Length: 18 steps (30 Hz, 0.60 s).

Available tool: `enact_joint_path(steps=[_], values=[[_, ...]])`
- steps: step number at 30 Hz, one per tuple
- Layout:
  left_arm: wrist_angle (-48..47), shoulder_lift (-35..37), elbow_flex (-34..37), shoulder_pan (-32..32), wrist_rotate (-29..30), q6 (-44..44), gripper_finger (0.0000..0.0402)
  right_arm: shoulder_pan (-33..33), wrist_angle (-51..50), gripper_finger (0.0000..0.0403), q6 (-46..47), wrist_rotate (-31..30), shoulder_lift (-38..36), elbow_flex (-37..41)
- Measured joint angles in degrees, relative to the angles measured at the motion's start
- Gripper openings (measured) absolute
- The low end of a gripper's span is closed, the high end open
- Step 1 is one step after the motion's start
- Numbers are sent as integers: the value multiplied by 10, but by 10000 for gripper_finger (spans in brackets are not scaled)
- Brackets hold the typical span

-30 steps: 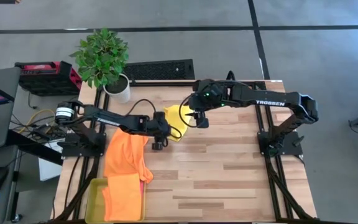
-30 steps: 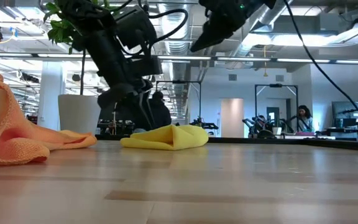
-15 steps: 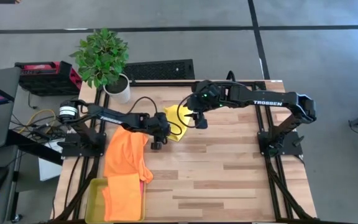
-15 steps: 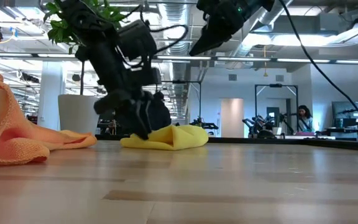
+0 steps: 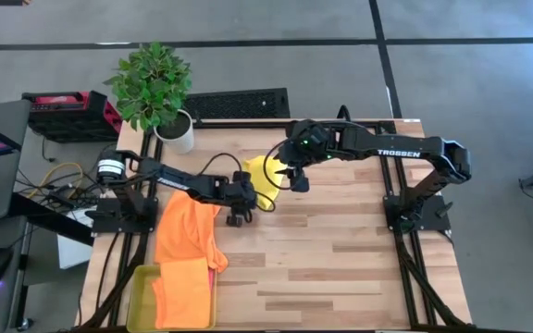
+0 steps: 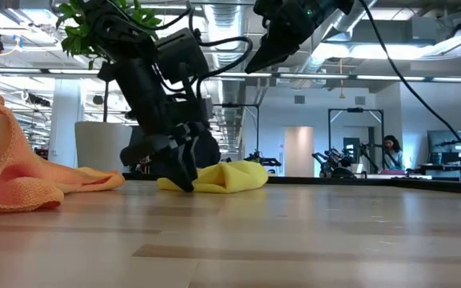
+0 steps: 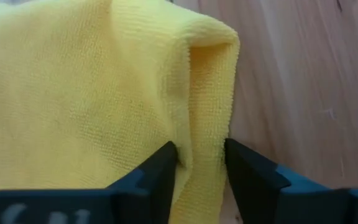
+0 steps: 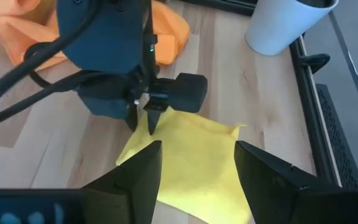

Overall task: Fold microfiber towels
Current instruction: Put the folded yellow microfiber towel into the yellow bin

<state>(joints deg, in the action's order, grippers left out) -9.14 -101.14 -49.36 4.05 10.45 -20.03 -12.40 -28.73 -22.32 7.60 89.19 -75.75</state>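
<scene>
A yellow towel [image 5: 266, 173] lies crumpled on the wooden table, far of its middle. My left gripper [image 6: 184, 182] is down at the towel's left, near end and open. Its two fingertips stand on either side of a raised fold [image 7: 204, 143]. My right gripper [image 8: 197, 168] hangs open above the same towel [image 8: 188, 165], holding nothing; in the low view it is high up [image 6: 254, 60]. An orange towel [image 5: 189, 231] lies spread at the near left, its near end in a yellow-green tray [image 5: 141, 294]. A pink edge [image 5: 218, 268] shows beside it. My left gripper comes down at a slant from the table's left. Its two fingertips [image 7: 163, 171] are set into the yellow towel, astride a fold at the edge [image 7: 207, 158] next to bare wood. The cloth fills the gap between them. The towel lies slack on the table.
A potted plant [image 5: 158, 91] in a white pot stands at the far left corner. More orange cloth [image 6: 22, 180] is heaped at the low view's left. The near and right parts of the tabletop [image 5: 340, 259] show bare wood.
My left gripper has come down toward the table onto the yellow towel's near left end, with a slight roll of the wrist. The towel has kept its place and shape.
</scene>
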Motion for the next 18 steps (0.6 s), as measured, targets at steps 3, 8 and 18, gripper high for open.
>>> enact_joint_path(steps=[3,8,18], values=[[-16,0,0,0,-5,19,87,0,0,225,0,0,0,0],[-38,1,0,2,-30,86,11,-2,0,225,0,-1,0,0],[-153,126,4,-4,-161,293,2,-5,-18,225,-2,-1,0,0]])
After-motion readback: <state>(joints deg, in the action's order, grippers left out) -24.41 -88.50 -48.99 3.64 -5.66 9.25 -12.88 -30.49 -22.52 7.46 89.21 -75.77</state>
